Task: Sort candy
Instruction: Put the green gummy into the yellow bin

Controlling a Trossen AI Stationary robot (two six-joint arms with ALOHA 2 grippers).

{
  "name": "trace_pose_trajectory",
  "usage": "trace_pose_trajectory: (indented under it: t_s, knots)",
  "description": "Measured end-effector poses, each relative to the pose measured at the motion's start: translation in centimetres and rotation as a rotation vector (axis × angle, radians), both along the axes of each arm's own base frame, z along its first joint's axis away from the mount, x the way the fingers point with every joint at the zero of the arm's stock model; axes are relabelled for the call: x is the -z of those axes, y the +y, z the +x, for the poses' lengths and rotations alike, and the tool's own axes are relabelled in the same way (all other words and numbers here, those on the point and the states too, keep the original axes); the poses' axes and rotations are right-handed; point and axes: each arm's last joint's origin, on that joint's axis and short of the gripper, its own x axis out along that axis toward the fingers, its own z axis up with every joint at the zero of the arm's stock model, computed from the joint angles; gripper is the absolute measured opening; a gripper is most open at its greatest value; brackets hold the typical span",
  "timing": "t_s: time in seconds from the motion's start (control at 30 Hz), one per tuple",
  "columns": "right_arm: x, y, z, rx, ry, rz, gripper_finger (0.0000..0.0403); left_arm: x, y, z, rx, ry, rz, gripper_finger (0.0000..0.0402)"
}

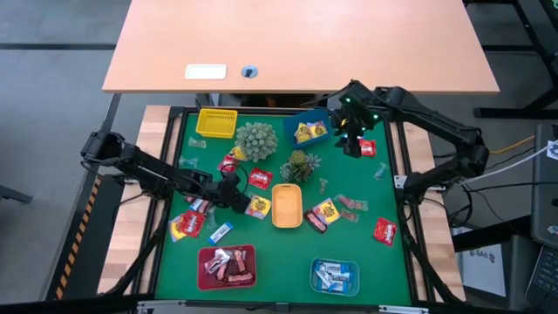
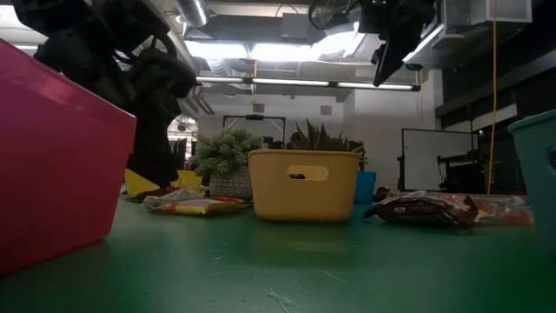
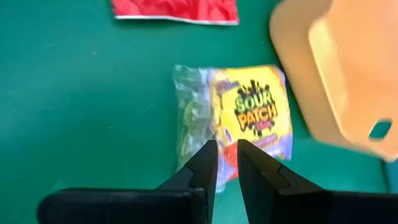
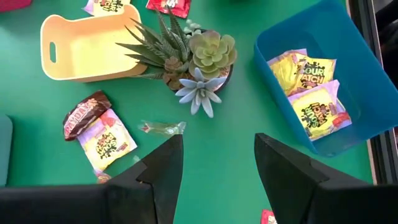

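The yellow Sour Patch packet is lying flat on the green worktop, just beside the orange tray in the middle, with a red packet near it. The left hand is hovering just above it, fingers pinched narrow over the packet's near edge. In the high view the left arm is reaching in low from the left side, bent at the elbow and stretched across toward the centre.

The right hand is hanging up off the worktop near the blue tray at the back right, jaws spread wide with nothing between them. That blue tray is holding a few more yellow packets. Its arm is folding in from the right edge, wrist pointing down.

The rest of the candy is lying scattered around the succulent, plus some in the red tray and the teal tray up front.
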Motion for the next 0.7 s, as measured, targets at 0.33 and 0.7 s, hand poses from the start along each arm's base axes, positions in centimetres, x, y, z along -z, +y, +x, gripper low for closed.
trace_pose_trajectory:
  t_s: [0.33, 0.7]
  knots:
    - [-0.07, -0.07, 0.12, -0.002, -0.014, -0.009, 0.0198, 0.02, -0.41, -0.11, 0.099, 0.011, 0.072, 0.0107]
    - [-0.07, -0.08, 0.13, -0.002, -0.016, -0.01, 0.0198, 0.82, -0.09, -0.15, 0.037, 0.06, 0.165, 0.0157]
